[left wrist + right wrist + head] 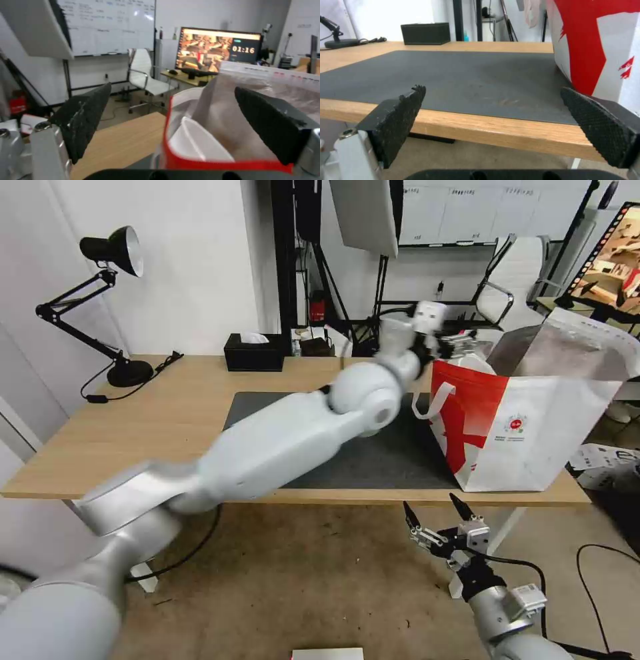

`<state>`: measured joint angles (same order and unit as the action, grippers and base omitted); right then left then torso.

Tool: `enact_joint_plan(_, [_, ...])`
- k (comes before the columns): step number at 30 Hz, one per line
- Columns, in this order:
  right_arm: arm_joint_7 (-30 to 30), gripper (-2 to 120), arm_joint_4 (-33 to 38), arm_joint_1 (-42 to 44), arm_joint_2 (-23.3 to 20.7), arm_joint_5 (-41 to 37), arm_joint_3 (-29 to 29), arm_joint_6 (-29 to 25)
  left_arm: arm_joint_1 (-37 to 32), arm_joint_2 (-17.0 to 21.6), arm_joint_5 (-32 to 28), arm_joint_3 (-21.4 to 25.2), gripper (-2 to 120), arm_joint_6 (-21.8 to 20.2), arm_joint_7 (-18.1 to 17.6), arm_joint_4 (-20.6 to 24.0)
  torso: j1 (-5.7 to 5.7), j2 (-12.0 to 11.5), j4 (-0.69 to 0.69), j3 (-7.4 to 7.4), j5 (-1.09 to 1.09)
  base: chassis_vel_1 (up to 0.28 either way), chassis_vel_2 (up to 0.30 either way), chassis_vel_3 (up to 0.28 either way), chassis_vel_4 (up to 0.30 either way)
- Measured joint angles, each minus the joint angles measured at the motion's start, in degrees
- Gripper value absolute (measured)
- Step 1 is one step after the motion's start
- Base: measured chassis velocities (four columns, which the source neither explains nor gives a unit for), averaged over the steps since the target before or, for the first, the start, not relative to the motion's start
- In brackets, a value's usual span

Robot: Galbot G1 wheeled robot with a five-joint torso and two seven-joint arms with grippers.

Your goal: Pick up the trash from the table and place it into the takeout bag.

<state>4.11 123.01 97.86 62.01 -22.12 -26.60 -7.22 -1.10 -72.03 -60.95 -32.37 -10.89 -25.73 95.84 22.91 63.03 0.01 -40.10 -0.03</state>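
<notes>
The table [167, 427] spans the middle of the head view, its grey mat [373, 460] bare of any scraps, and the takeout bag [533, 440] stands open at the right of the frame, on the mat's right end. No trash shows on the desk, so the step in hand looks like a drop at the bag's mouth; done well, the fingers stay wide and clear the red rim and the loop handle [433, 403] without catching them, so the bag stays upright. The left arm stretches from lower left up to centre-top, its left gripper [457, 343] at the bag's near top corner, fingers [83, 120] spread apart and empty. The right gripper [437, 517] hangs low at bottom centre-right, just in front of the table edge, fingers also apart, holding nothing
</notes>
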Motion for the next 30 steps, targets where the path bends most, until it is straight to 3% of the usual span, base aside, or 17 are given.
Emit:
enact_joint_plan(2, [0.0, 100, 0.0, 0.0, 0.0, 0.0, 0.0, 0.0, -3.0, 3.5, 1.8, 1.6, 100, 0.9, -0.3, 3.4, 0.01, 0.0, 0.0, -0.01, -0.01, 0.0, 0.0, 0.0, 0.0])
enact_joint_plan(4, [0.0, 100, 0.0, 0.0, 0.0, 0.0, 0.0, 0.0, -4.2, 4.6, 2.6, 2.6, 100, 1.1, -0.3, 4.7, 0.0, 0.0, -0.01, 0.0, 0.01, 0.0, 0.0, 0.0, 0.0])
enact_joint_plan(7, [0.0, 100, 0.0, 0.0, 0.0, 0.0, 0.0, 0.0, -9.2, 9.5, 5.4, 7.5, 100, 2.5, 0.7, 10.5, 0.0, 0.0, -0.02, 0.0, 0.01, 0.0, 0.0, 0.0, 0.0])
enact_joint_plan(12, [0.0, 100, 0.0, 0.0, 0.0, 0.0, 0.0, 0.0, -14.6, 13.3, 7.5, 12.3, 100, 2.9, 1.6, 15.1, 0.01, 0.0, -0.02, 0.0, 0.01, 0.0, 0.0, 0.0, 0.0])
enact_joint_plan(14, [0.0, 100, 0.0, 0.0, 0.0, 0.0, 0.0, 0.0, -21.5, 16.6, 10.6, 17.0, 100, 3.3, 3.0, 18.5, 0.0, 0.0, -0.02, 0.0, 0.01, 0.0, 0.0, 0.0, 0.0])
enact_joint_plan(15, [0.0, 100, 0.0, 0.0, 0.0, 0.0, 0.0, 0.0, -21.5, 16.6, 10.6, 17.0, 100, 3.3, 3.0, 18.5, 0.0, 0.0, -0.02, 0.0, 0.01, 0.0, 0.0, 0.0, 0.0])
enact_joint_plan(18, [0.0, 100, 0.0, 0.0, 0.0, 0.0, 0.0, 0.0, -33.8, 20.5, 15.7, 24.0, 100, 4.5, 5.2, 22.6, 0.0, 0.0, -0.02, 0.0, 0.0, 0.0, 0.0, 0.0, 0.0])
enact_joint_plan(19, [0.0, 100, 0.0, 0.0, 0.0, 0.0, 0.0, 0.0, -33.8, 20.5, 15.7, 24.0, 100, 4.5, 5.2, 22.6, 0.0, 0.0, -0.02, 0.0, 0.0, 0.0, 0.0, 0.0, 0.0])
enact_joint_plan(21, [0.0, 100, 0.0, 0.0, 0.0, 0.0, 0.0, 0.0, -43.0, 22.2, 19.1, 30.0, 100, 5.8, 6.3, 25.4, 0.0, 0.0, -0.01, 0.0, 0.0, 0.0, 0.0, 0.0, 0.0])
enact_joint_plan(22, [0.0, 100, 0.0, 0.0, 0.0, 0.0, 0.0, 0.0, -43.0, 22.2, 19.1, 30.0, 100, 5.8, 6.3, 25.4, 0.0, 0.0, -0.01, 0.0, 0.0, 0.0, 0.0, 0.0, 0.0])
enact_joint_plan(24, [0.0, 100, 0.0, 0.0, 0.0, 0.0, 0.0, 0.0, -51.3, 23.4, 23.1, 36.0, 100, 8.1, 6.8, 27.5, 0.0, 0.0, 0.0, 0.0, 0.03, 0.0, 0.0, 0.0, 0.0])
enact_joint_plan(28, [0.0, 100, 0.0, 0.0, 0.0, 0.0, 0.0, 0.0, -55.8, 23.5, 25.7, 38.9, 100, 10.1, 7.4, 28.3, 0.0, 0.0, 0.0, 0.0, 0.0, 0.0, 0.0, 0.0, 0.0])
enact_joint_plan(30, [0.0, 100, 0.0, 0.0, 0.0, 0.0, 0.0, 0.0, -61.1, 22.7, 31.0, 42.1, 100, 13.9, 8.4, 28.3, 0.0, 0.0, -0.01, 0.0, 0.03, 0.0, 0.0, 0.0, 0.0])
